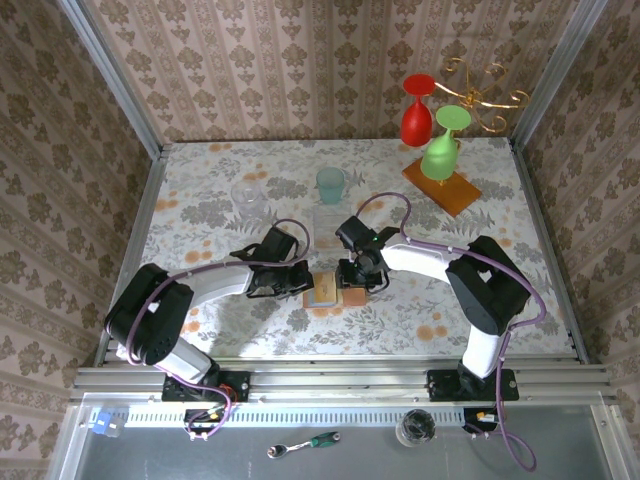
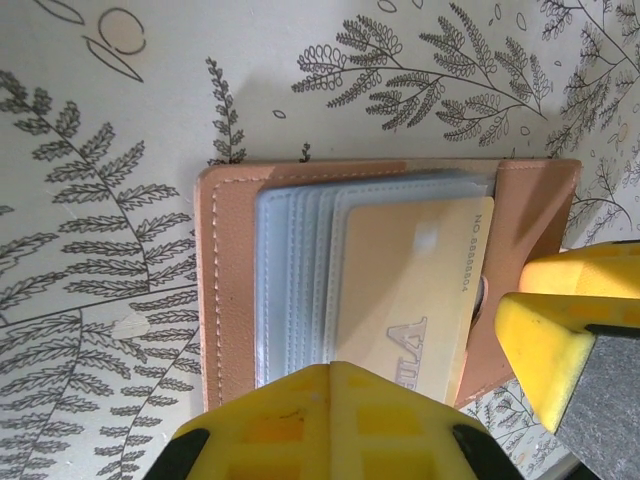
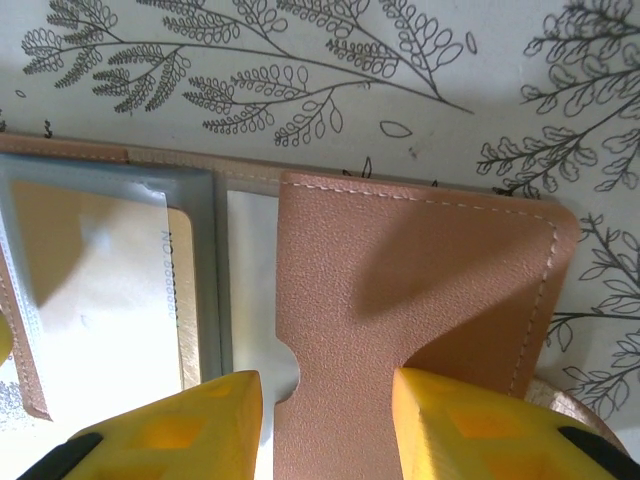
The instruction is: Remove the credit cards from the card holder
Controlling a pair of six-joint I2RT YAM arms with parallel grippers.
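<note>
Bottom of the left wrist frame, we see the left gripper (image 2: 330, 388) clenched shut on the card holder's edge. The gold card (image 2: 410, 290) runs lengthwise up-frame from it, tucked in the holder (image 2: 225, 290). Right gripper (image 3: 325, 390) hangs part-open over the flap.

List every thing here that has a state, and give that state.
card holder, open, lying flat.
orange-gold card, edge sticking out of its sleeve.
left tool, shut over the card.
right tool, open, straddling the leather flap.
teal cup, upright.
red glass, upside down.
green glass, upside down.
</note>
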